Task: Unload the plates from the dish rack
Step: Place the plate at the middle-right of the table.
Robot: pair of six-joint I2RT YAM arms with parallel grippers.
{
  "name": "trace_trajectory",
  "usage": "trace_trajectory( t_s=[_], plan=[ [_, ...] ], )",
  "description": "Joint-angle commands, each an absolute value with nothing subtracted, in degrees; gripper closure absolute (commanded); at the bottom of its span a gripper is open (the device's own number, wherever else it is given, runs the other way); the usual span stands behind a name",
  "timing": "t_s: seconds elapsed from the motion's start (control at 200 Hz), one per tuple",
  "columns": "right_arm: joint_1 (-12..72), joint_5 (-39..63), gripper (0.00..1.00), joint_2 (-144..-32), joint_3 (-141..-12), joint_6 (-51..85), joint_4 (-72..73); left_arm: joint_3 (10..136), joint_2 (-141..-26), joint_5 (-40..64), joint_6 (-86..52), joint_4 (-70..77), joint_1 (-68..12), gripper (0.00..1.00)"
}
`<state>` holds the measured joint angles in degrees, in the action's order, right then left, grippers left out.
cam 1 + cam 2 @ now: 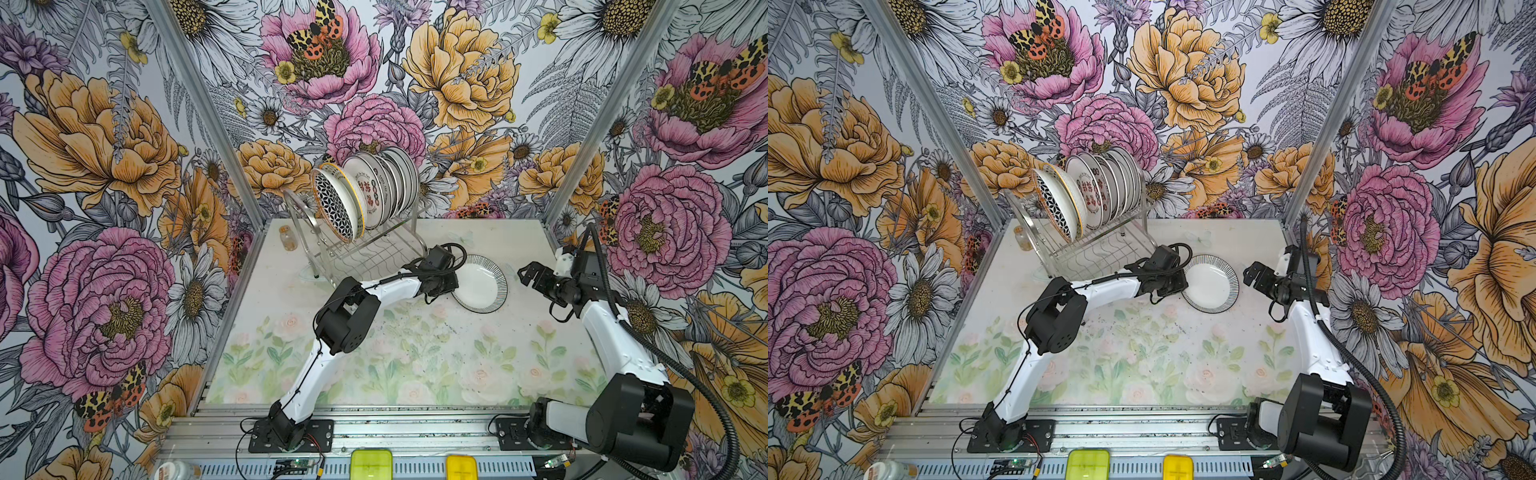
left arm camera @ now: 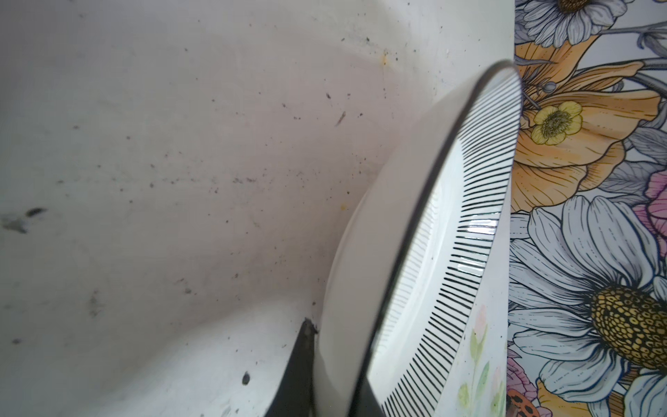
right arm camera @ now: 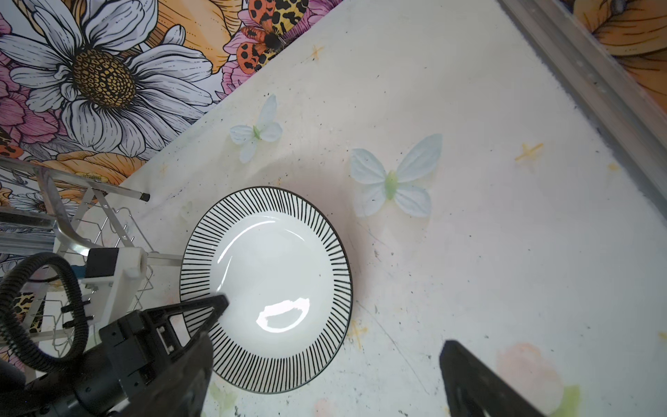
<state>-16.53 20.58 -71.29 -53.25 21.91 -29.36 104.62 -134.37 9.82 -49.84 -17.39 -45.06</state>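
left hand pinching the striped plate by the rim, on the edge nearest the dish rack; right wrist view shows one finger of it lying across the striped band onto the white well; the other finger is hidden under the plate there; left wrist view has the striped plate almost edge-on, with a dark finger against its underside.

striped plate is face up, out of the rack, just off the rack's right end, low at the table; soft shadow along its far side; cannot tell whether it rests on the table or hangs just clear of it.

right hand spread wide, holding nothing; near the plate's opposite edge, apart from it, fingers aimed toward it; in both top views the striped plate sits between the left hand and the right hand.

remaining plates stand on edge in a tight row on the rack's upper tier; front one is the lattice plate, black lattice pattern, gold rim; behind it the red-character plate; the ones further back are too overlapped to tell patterns.

small glass jar upright on the table, just left of the rack, near the back-left corner.
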Motion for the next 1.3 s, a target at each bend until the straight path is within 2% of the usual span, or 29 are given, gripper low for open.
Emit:
trace_trajectory(
  t_s=[0.0,0.34,0.605,0.886,1.026,1.096,1.231,1.291],
  plan=[
    [-16.7,19.12,0.0,-69.52,-52.73,23.07,-28.48,108.61,-134.0,9.84,-52.91,-11.23,-45.43,1.0],
    [-16.62,17.66,0.01,-68.47,-51.39,24.17,-27.43,108.14,-136.54,8.44,-59.0,-10.39,-45.44,1.0],
    [-16.61,17.09,0.01,-68.07,-50.96,24.26,-27.07,105.34,-135.77,8.15,-59.72,-10.37,-45.45,0.93],
    [-16.61,16.52,0.0,-67.55,-50.52,24.48,-27.07,103.89,-135.66,8.16,-59.7,-10.98,-45.24,0.72],
    [-16.64,16.02,0.01,-67.42,-50.01,24.59,-27.07,103.24,-135.55,8.43,-59.48,-11.25,-45.02,0.69],
    [-16.63,15.66,0.0,-67.35,-49.78,24.61,-27.07,102.52,-135.24,8.59,-59.39,-11.17,-44.87,0.61],
    [-16.62,14.7,0.0,-67.41,-49.41,24.94,-27.07,99.96,-133.71,8.82,-58.89,-10.64,-44.74,0.58],
    [-16.63,14.27,0.0,-67.32,-49.19,25.39,-27.14,97.94,-132.64,8.71,-59.04,-9.92,-44.48,0.52]
  ],
)
